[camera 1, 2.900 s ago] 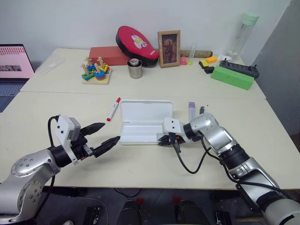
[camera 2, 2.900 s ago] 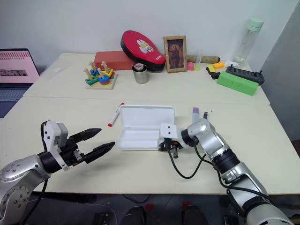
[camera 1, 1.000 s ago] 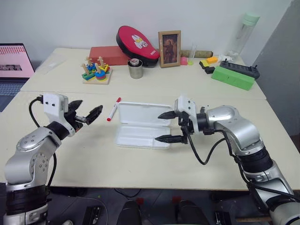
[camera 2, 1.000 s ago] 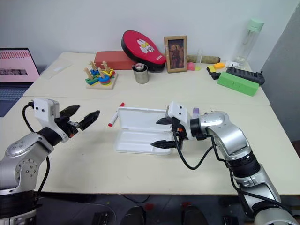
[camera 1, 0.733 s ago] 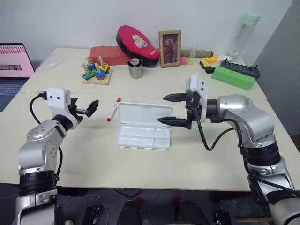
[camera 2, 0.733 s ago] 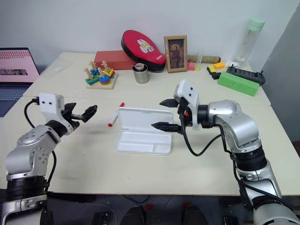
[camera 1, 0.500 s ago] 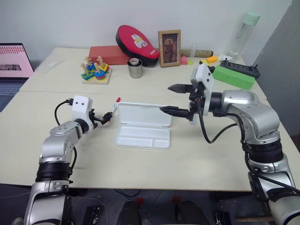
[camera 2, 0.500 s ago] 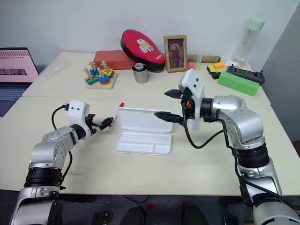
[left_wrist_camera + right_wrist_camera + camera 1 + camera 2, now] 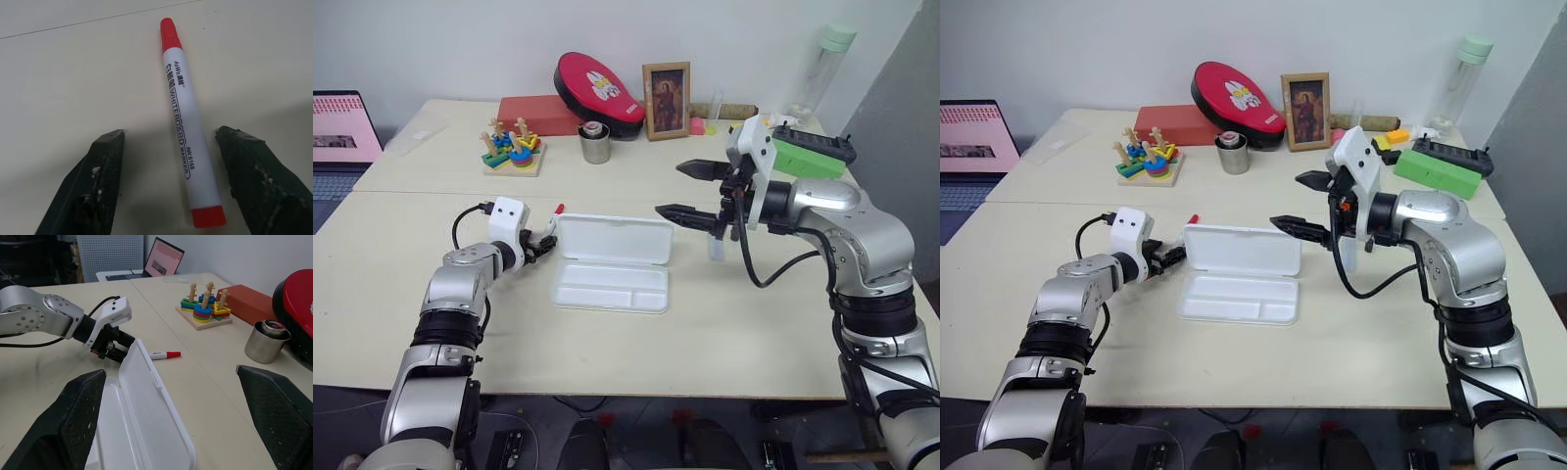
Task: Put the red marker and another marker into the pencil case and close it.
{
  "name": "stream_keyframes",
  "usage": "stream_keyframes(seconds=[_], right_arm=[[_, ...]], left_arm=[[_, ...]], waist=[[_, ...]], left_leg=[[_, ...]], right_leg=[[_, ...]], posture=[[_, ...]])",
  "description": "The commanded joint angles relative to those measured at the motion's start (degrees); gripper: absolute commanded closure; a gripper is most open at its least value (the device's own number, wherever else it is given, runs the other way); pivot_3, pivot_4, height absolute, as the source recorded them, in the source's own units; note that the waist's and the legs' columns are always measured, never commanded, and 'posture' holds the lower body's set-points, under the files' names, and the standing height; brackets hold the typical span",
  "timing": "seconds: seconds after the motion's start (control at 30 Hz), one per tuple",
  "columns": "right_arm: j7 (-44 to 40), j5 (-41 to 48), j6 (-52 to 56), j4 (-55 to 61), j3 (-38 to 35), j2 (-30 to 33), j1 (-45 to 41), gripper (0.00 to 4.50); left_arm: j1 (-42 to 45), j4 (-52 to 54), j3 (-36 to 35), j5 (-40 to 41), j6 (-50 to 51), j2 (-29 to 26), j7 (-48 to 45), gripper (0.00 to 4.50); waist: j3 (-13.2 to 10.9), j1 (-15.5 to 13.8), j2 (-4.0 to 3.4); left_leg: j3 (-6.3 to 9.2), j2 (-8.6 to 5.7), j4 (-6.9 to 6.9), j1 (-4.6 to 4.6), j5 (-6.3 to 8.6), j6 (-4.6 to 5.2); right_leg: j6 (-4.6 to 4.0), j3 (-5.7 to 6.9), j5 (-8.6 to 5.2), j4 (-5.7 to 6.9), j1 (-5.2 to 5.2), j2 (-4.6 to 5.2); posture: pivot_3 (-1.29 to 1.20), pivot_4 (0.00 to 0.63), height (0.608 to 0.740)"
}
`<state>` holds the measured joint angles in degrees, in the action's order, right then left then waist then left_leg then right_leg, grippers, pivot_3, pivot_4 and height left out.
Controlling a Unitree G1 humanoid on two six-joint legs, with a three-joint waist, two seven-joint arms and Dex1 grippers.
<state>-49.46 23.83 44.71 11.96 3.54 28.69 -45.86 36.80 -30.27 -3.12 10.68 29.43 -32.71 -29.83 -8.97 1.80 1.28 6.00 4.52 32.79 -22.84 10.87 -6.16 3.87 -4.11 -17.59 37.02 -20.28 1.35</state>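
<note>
The red marker (image 9: 183,132) lies flat on the table just left of the pencil case (image 9: 612,287), whose lid (image 9: 615,238) stands open. My left gripper (image 9: 168,139) is down at the table with one finger on each side of the marker's barrel; it is open, with a gap on both sides. My right gripper (image 9: 671,188) hangs open and empty in the air above the case's right end. A pale marker body (image 9: 716,247), the other marker, shows on the table behind the right gripper, its cap hidden. The right wrist view shows the case lid (image 9: 151,416) and the left gripper (image 9: 110,350).
Along the back of the table stand a wooden stacking toy (image 9: 514,149), a metal cup (image 9: 595,143), a red box (image 9: 538,116), a picture frame (image 9: 667,101) and a green box (image 9: 798,162). A laptop (image 9: 342,127) sits at far left.
My left gripper came down and across to the red marker and its fingers narrowed around it. My right gripper lifted up and away from the case.
</note>
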Motion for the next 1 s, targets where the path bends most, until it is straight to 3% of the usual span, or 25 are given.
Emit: stream_keyframes(seconds=[0.03,0.4,0.63,0.8,1.0], right_arm=[[0.5,0.9,-1.1,1.7,-1.4,0.8,-0.5,0.0],[0.4,1.1,-1.4,1.4,-0.8,0.9,-0.5,0.0],[-1.8,2.9,-1.7,3.0,-2.1,2.4,-0.5,0.0],[-4.5,8.0,0.3,6.2,-5.5,6.0,0.3,0.0],[-8.3,12.4,1.8,10.8,-6.4,11.5,4.8,0.0]], left_arm=[[0.3,0.0,-0.1,-1.1,-0.2,-0.4,-0.6,2.26],[-1.0,0.5,-1.8,-0.8,-1.1,-0.4,0.1,4.0],[1.7,0.0,-9.1,1.9,-10.1,-2.4,1.0,4.06],[1.8,14.2,-11.5,12.7,-13.1,-4.7,-16.7,4.06],[0.0,25.5,0.5,13.9,-8.5,-10.8,-36.1,4.06]], waist=[[0.0,0.0,0.0],[0.0,0.0,0.0],[0.0,0.0,0.0],[0.0,-0.4,0.01],[-0.1,-0.2,-0.08]], left_leg=[[0.0,0.0,0.01,0.0,0.0,0.0],[0.0,0.0,0.01,0.0,0.0,0.0],[0.01,0.0,0.01,-0.01,0.0,0.0],[0.02,0.0,-0.01,-0.11,-0.01,-0.02],[-0.01,-0.04,-0.01,-0.02,0.01,-0.02]], right_leg=[[0.0,0.0,0.0,0.0,0.0,0.0],[0.0,0.0,0.0,0.02,0.0,0.0],[0.0,0.0,0.0,0.01,-0.01,0.0],[0.0,0.05,0.0,-0.06,-0.01,0.02],[0.0,0.03,0.0,-0.08,0.08,0.05]], posture=[[0.0,0.15,0.74],[0.0,0.15,0.74],[0.0,0.15,0.74],[0.0,0.15,0.74],[0.0,0.15,0.74]])
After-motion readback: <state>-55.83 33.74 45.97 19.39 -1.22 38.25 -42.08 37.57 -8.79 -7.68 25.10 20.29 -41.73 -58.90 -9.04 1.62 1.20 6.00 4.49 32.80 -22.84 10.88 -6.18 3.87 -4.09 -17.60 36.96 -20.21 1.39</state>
